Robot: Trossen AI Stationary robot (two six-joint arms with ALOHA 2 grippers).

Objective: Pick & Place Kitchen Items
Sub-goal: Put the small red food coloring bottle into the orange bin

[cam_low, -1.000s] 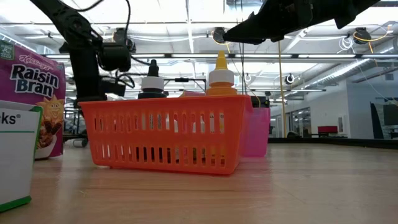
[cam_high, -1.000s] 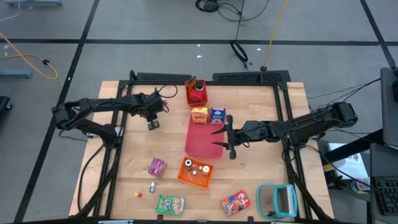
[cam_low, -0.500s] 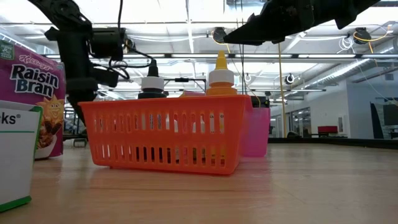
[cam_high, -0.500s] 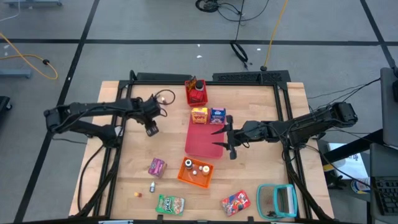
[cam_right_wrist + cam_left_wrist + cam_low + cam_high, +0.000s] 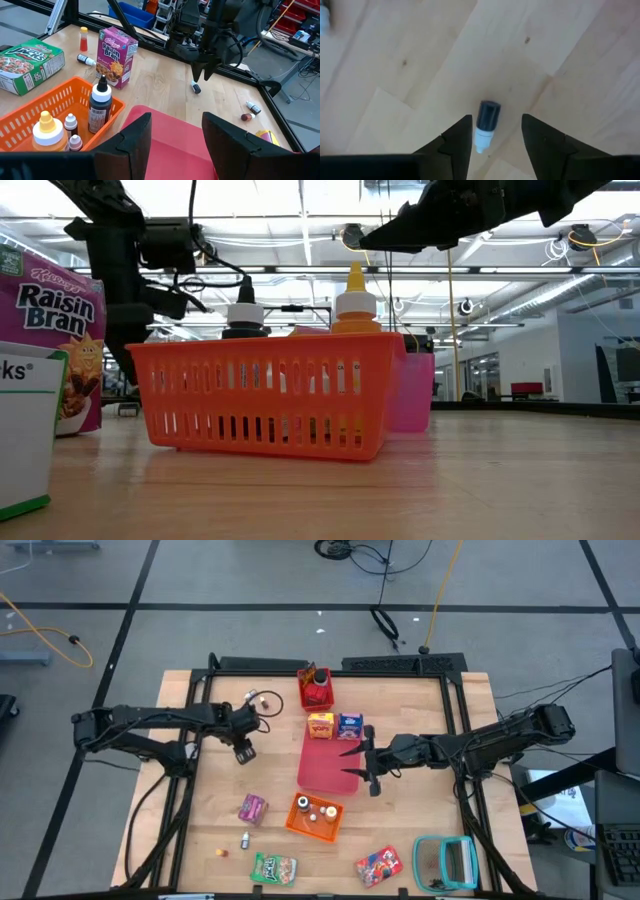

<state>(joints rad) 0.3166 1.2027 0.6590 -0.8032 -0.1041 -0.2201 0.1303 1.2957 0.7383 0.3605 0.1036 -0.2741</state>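
Observation:
A tiny dark bottle with a white cap (image 5: 485, 125) lies on its side on the bare wood at the table's left; the right wrist view shows this bottle (image 5: 195, 88) too. My left gripper (image 5: 243, 753) points down right above it, open, with one finger on either side of the bottle and clear of it. My right gripper (image 5: 346, 762) hovers open over the flat red mat (image 5: 325, 772), with nothing between its fingers. A pink-purple carton (image 5: 252, 808) stands near the front left.
An orange basket (image 5: 312, 817) with bottles sits near the mat's front end. Yellow (image 5: 320, 725) and blue (image 5: 350, 725) cartons stand at its far end, before a red bin (image 5: 316, 690). Green (image 5: 272, 868) and red (image 5: 378, 865) packets and a teal-framed object (image 5: 445, 862) lie along the near edge.
My left gripper has moved toward the table's near edge and a little to the left, still pointing down.

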